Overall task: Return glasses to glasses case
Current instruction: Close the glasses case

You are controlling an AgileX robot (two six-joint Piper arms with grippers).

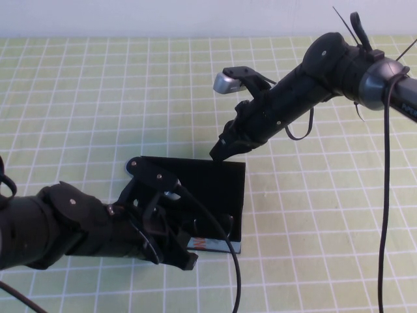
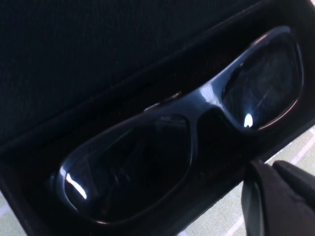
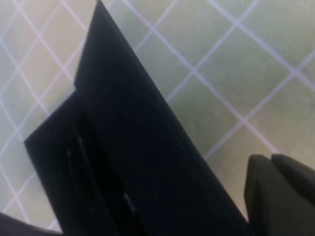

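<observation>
Closed tight and holding nothing, my right gripper (image 1: 219, 153) points down at the far edge of the glasses case (image 1: 215, 182), its tip just at the back rim of the open flap lid; from my right wrist view the two fingertips (image 3: 275, 191) sit pressed together beside that black flap. Left of it, my left gripper (image 1: 186, 257) reaches in low from the near left side and lies over the case's near half, by the printed blue, white and orange front edge; its jaws are closed, since two dark fingertips show together at the corner of my left wrist view. Inside the case lie the glasses (image 2: 197, 142), black thick frame and dark shiny lenses, resting lengthwise in the tray with the frame close to both long walls and the lid standing open behind them. Around the case spreads the table (image 1: 98, 98), covered in a pale green cloth with a white grid. Open cloth lies on the far left, on the right, and along the near right, while my two arms take up the near left and the far right.
</observation>
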